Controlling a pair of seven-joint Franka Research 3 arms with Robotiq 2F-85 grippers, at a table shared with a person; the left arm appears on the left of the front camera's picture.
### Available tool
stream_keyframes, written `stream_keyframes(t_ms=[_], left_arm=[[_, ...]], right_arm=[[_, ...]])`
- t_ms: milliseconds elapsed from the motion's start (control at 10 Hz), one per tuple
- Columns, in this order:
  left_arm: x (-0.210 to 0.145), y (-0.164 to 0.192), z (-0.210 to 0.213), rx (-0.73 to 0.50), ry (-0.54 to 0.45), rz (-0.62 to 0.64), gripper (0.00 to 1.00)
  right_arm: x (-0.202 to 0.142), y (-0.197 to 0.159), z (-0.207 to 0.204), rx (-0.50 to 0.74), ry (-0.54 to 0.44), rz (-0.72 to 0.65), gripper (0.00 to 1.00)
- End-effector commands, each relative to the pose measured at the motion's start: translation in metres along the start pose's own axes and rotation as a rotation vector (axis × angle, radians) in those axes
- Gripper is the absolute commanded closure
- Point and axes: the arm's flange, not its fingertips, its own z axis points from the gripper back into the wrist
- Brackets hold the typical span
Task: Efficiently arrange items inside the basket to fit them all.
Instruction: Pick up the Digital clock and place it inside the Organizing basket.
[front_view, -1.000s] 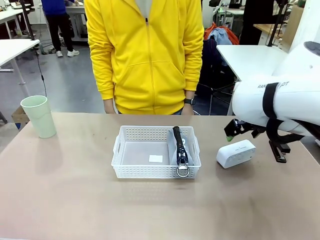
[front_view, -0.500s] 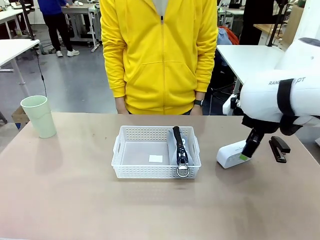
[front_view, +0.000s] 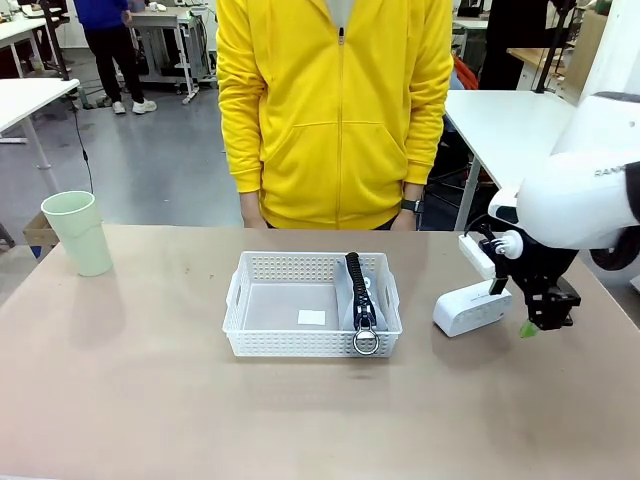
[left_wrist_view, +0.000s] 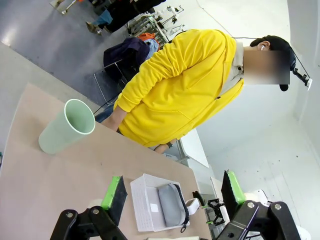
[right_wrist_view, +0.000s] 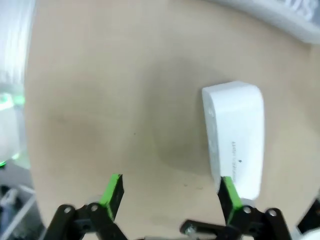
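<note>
Right fingers and left fingers spread — one box, one cup, one pouch in one basket.

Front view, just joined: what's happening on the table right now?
The right gripper is open and low beside the white box, which lies on the table to the right of the basket; it holds nothing. The grey pouch is already in the basket's right side. The green cup stands at the table's far left, not yet packed. The left gripper is open, raised off the table. The person stands at the far side, arms down.
</note>
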Motion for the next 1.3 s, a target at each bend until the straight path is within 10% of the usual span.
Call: stream_keyframes(t_ms=[0,1200], left_arm=[[0.000,0.000,-0.001,-0.020,-0.015,-0.020,0.00],[0.000,0.000,-0.001,-0.020,-0.015,-0.020,0.00]], right_arm=[[0.002,0.000,-0.004,0.009,-0.006,-0.071,0.00],[0.027,-0.060,0.001,-0.057,0.084,0.000,0.00]])
